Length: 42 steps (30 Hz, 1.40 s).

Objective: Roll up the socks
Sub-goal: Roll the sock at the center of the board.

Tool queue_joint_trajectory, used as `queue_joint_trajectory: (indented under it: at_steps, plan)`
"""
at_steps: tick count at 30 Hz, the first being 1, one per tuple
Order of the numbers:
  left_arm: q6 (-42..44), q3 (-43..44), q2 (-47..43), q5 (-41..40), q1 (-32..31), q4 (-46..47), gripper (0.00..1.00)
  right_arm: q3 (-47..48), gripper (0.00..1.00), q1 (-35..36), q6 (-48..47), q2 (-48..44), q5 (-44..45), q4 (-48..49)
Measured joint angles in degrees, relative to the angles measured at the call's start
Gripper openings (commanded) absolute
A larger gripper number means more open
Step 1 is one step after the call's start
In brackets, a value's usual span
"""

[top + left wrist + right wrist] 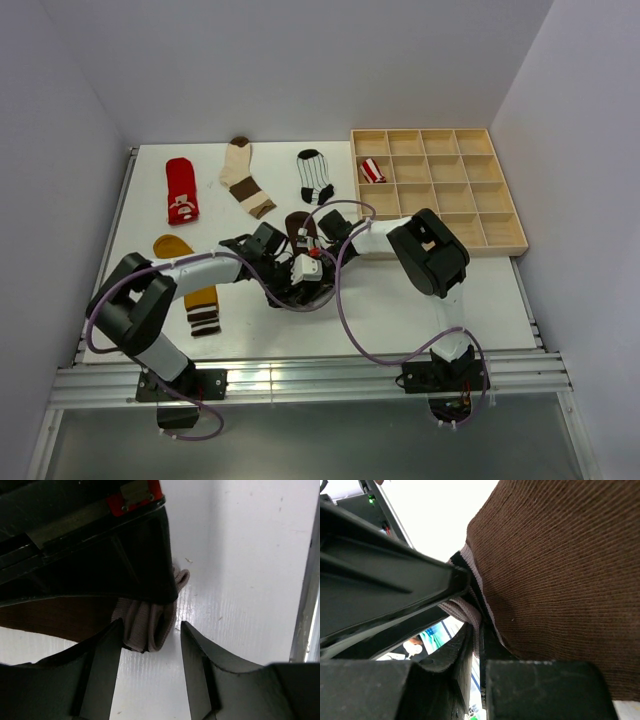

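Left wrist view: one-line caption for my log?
Open left gripper straddles folded cuff of dark brown sock under right gripper.

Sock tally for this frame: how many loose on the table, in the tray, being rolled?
Loose on table: 4 (red, cream-brown, white-black, mustard)
In tray: 1 (red-white striped)
Being rolled: 1 (brown sock)
Total: 6
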Motion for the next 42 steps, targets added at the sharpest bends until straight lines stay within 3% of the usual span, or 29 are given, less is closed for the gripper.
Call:
queue_joint_trajectory:
  at_steps: [11, 20, 24, 28, 31, 42]
  plan:
    - [-3.21, 3.69, 4.55, -1.86, -0.04, -0.22, 0.38, 0.20, 0.01, -0.15, -0.02, 0.07, 0.09, -0.39]
    - [-5.55, 6.62, 7.13, -1.05, -0.09, -2.60, 0.01, 0.26, 0.02, -0.37, 0.02, 0.07, 0.57, -0.83]
    - [-6.05, 7.30, 7.56, -0.83, -0.07, -3.50, 0.00, 0.48, 0.11, -0.37, 0.55, -0.04, 1.38, -1.33]
    - [-6.32, 8.24, 8.39, -0.17, 0.26, -4.52, 0.00, 0.48, 0.32, -0.35, 1.73, -1.16, 3.65, -1.75]
    - [-6.36, 8.94, 9.14, 1.16, 1.14, -5.42, 0.00, 0.48, 0.40, -0.28, 3.08, -3.06, 6.49, -1.64]
    - [-7.32, 12.02, 12.98, 8.11, 6.99, -11.13, 0.00, -0.20, 0.40, -0.66, 7.41, -7.48, 17.49, 0.33]
